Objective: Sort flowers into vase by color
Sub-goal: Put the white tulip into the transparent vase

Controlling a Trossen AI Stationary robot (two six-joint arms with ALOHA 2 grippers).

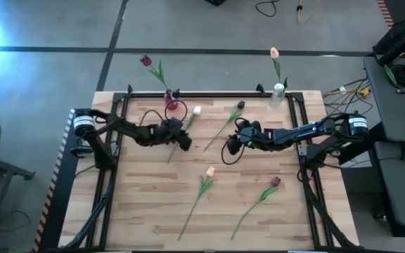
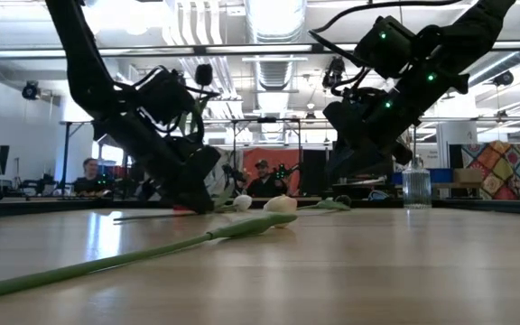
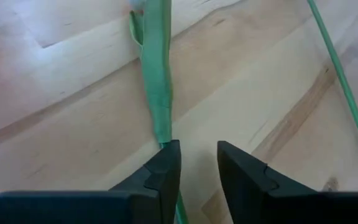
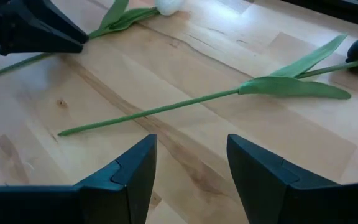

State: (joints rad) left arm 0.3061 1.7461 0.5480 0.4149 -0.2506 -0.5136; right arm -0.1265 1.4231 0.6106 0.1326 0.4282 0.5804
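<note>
Pale wooden table (image 1: 146, 211). Lying flat on it: white tulip (image 1: 196, 111) and dark tulip (image 1: 240, 105) near the back, peach tulip (image 1: 210, 171) and maroon tulip (image 1: 275, 182) nearer the front, stems well apart.

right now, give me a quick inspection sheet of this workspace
surface: wooden table, light planks, dark frame.
job's things: white tulip, dark tulip, peach tulip and maroon tulip lie flat; red vase holds a maroon tulip, clear vase holds a peach tulip.
clutter: nothing seen.
grippers: left gripper closing, low over the white tulip's stem; right gripper open, above the dark tulip's stem.
cables: cables on the floor by the right arm.
surroundings: seated people behind the table.
</note>
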